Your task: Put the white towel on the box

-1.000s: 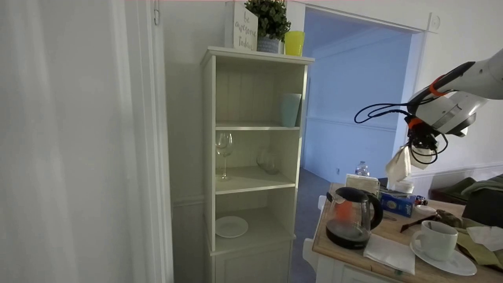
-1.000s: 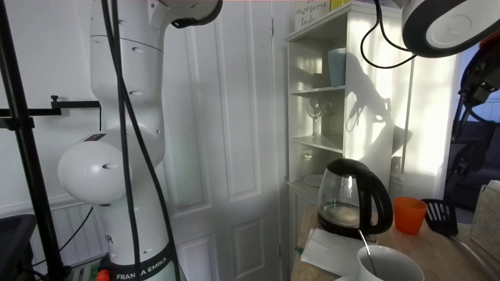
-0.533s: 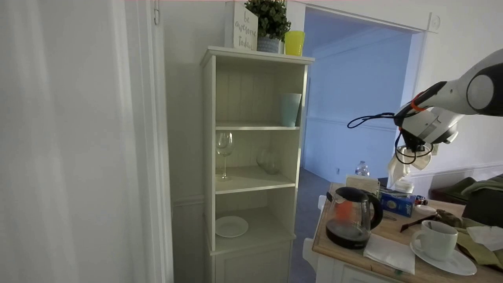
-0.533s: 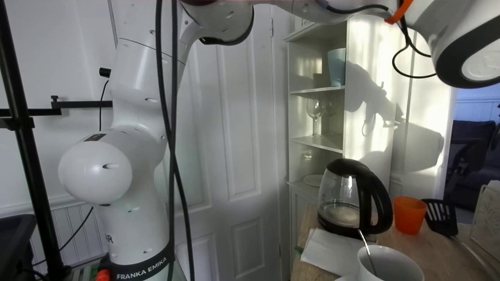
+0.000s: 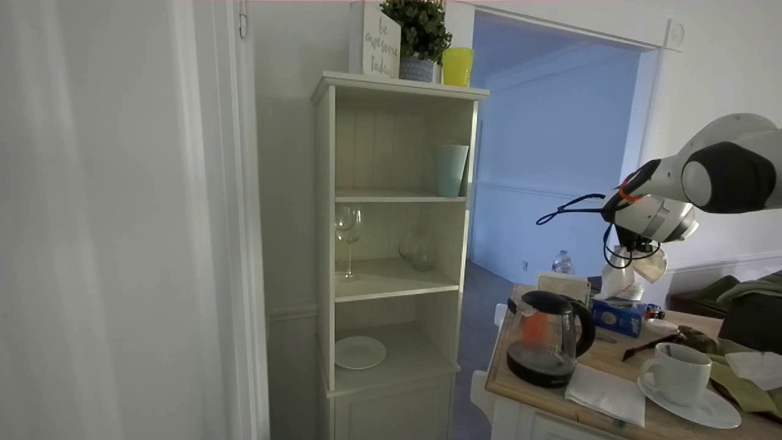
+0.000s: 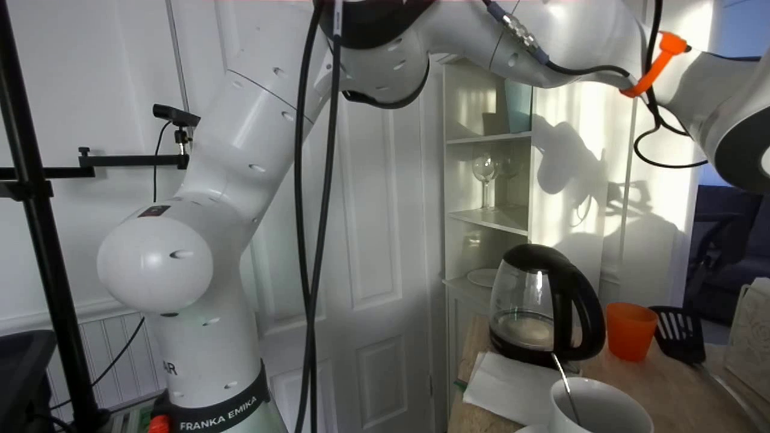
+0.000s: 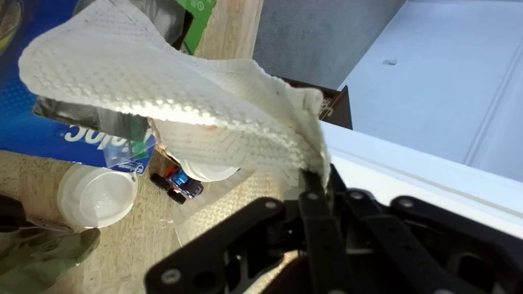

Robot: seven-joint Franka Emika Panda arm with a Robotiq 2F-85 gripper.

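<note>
- Wrist view: pincer (image 7: pixel 325 183) clamped on one end of the white towel (image 7: pixel 163 85); rest of the cloth spreads leftward, creased, hiding part of the blue box (image 7: pixel 24 132). "Ziploc" lettering legible on the box. Contact between towel and box: cannot tell.
- Wrist view, table (image 7: pixel 118 261): small toy truck (image 7: pixel 179 183) near a corner of the box; translucent round tub (image 7: pixel 98 197) just beside it.
- In an exterior view: arm (image 5: pixel 663 177) enters from the right, pincer pointing down. Towel hangs from it in two flaps, the left one lower, near the box top. Kettle (image 5: pixel 544 342) at the left end of the table; folded napkin (image 5: pixel 606 394) along the near edge; white cup (image 5: pixel 678 373) on a saucer (image 5: pixel 716 413) to its right. Shelf unit (image 5: pixel 403 84) farther left, plate (image 5: pixel 359 352) on a lower shelf.
- In an exterior view: orange tumbler (image 6: pixel 630 332) right of the kettle, slotted spatula (image 6: pixel 689 350) just beside it. Metal utensil (image 6: pixel 564 382) leans in the cup. Shadow (image 6: pixel 571 159) of the arm falls across the shelf unit's side.
</note>
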